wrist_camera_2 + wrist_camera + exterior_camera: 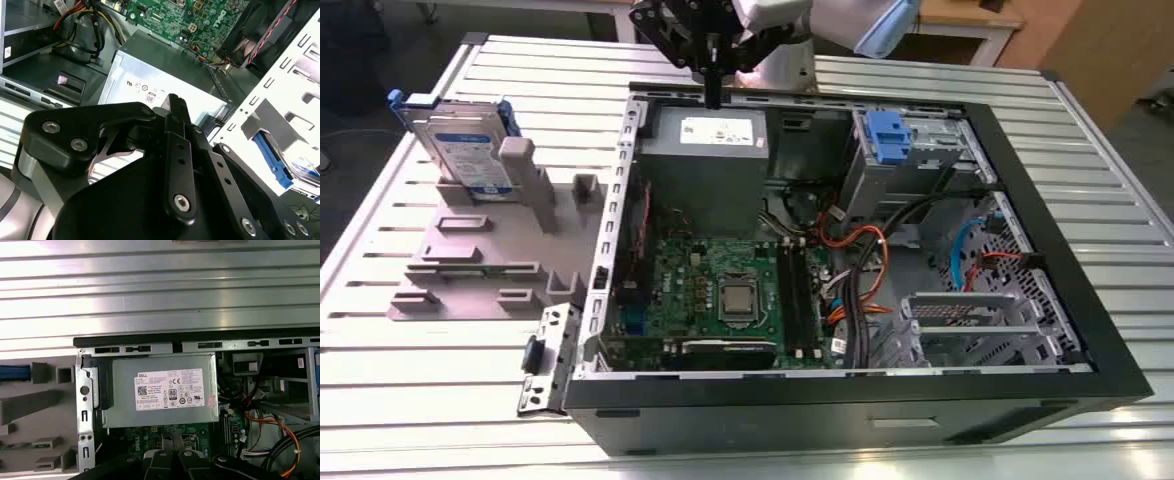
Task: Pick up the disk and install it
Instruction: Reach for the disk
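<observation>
The disk (460, 150) stands on edge in the grey rack (467, 270); the gripper (714, 98), pinched closed and empty, hangs over the one power supply (707, 150) inside the open computer case (1107, 330).

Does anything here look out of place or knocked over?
Nothing stands out. The disk stands upright in the grey holder beside the open computer case, and the pincer hangs over the power supply.

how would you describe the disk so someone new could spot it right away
Find the open computer case; beside it, on the exterior view's left, a grey holder lies on the table. The disk stands on edge at the holder's far end: a silver slab with a white-and-blue label and a blue frame, unlike the bare blue clip inside the case.
</observation>
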Motion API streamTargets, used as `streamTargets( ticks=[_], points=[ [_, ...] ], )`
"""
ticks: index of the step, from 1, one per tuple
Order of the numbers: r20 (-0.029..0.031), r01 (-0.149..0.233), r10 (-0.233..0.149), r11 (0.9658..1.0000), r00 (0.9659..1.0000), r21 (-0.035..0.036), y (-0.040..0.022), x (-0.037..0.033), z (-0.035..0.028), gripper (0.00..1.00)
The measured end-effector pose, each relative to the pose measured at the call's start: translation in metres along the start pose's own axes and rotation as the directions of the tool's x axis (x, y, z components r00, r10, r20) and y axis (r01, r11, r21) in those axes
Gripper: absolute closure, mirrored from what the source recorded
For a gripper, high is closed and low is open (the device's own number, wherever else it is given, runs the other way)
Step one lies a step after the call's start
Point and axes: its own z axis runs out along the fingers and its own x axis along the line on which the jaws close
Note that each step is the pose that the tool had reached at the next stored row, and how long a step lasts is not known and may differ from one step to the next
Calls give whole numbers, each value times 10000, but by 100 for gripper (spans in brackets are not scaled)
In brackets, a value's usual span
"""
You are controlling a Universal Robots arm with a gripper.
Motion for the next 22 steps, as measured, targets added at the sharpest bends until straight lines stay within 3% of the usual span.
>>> streamTargets(
  ticks=[20, 22],
  points=[
    [-1, 0, 0, 10000, 10000, 1, -3, 46, -2, 89],
    [-1, 0, 0, 10000, 10000, 1, -6, 75, -2, 89]
  ],
)
